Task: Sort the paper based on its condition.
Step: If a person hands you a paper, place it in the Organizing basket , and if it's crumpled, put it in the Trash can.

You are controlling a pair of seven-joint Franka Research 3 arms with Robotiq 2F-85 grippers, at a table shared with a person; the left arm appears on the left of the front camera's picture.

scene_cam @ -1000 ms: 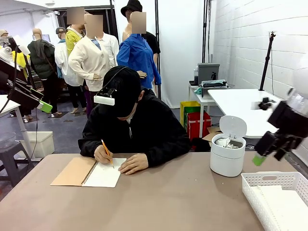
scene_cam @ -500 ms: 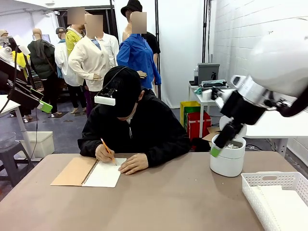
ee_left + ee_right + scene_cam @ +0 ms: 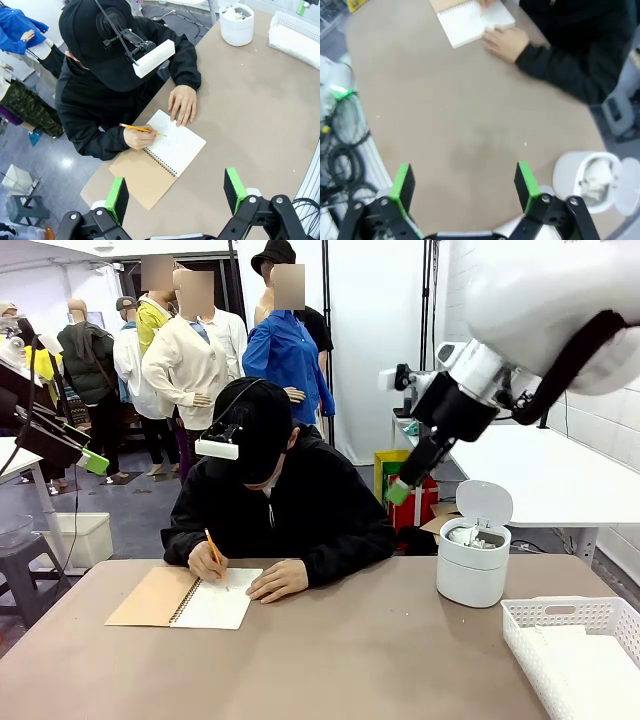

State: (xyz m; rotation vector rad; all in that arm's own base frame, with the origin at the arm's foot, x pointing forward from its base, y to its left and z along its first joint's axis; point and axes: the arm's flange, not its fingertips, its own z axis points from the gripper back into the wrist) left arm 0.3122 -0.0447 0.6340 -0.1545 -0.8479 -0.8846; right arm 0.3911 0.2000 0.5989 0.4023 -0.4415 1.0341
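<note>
While both grippers hang above the table (image 3: 330, 660) w/ jaws spread wide and nothing between the pads, the left gripper (image 3: 176, 192) looks down on the notebook (image 3: 165, 155) and the right gripper (image 3: 464, 182) on bare tabletop. Front view, nearest first: white basket (image 3: 560, 612) at the table's 4 o'clock, w/ a flat white layer (image 3: 600, 685) inside, prob. smooth sheets, can't confirm. Farther back, approx. 10 o'clock, the notebook lies open, brown cover spread to one side; the person's writing hand (image 3: 208, 558) holds a pencil (image 3: 214, 545) to the white page, the other hand (image 3: 278, 580) flat at the page's edge. At 2 o'clock stands a white bin (image 3: 470, 580), lid (image 3: 485, 502) flipped up, crumpled paper (image 3: 472, 536) inside. The right gripper's green pad is up in the air at the bin's 11 o'clock.
</note>
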